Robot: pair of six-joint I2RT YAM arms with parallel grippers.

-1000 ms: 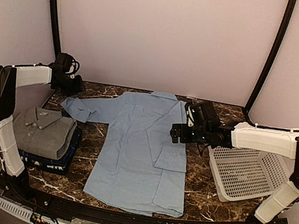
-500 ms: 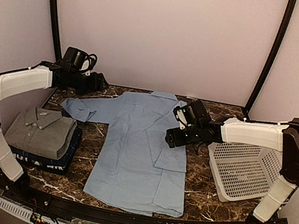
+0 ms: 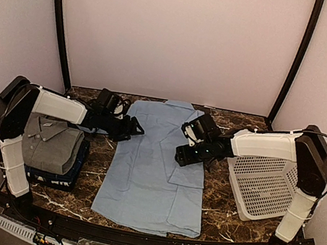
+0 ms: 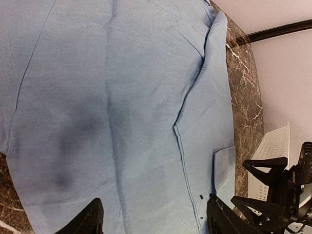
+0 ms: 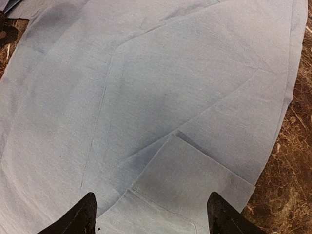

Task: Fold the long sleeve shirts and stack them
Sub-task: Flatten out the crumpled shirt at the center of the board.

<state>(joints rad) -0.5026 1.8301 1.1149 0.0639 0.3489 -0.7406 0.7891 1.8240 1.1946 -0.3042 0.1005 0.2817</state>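
Swung inward, both arms hover over the light blue button-front cloth shirt [image 3: 147, 183] spread flat on the dark marble table [image 3: 217, 214]. The left gripper [image 4: 151, 214] and right gripper [image 5: 151, 197] both gape, empty. This looks like sleeve folding; next, the shirt's left side probably needs pinching and folding inward.

Probably a lab booth: plain walls [image 3: 178, 37], marbled table [image 3: 217, 221], bolted robot arms [image 3: 266, 146].

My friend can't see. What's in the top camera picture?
A light blue shirt lies flat on a dark marble table, with the left gripper and right gripper open above it. A folded grey shirt sits left, a white basket right.
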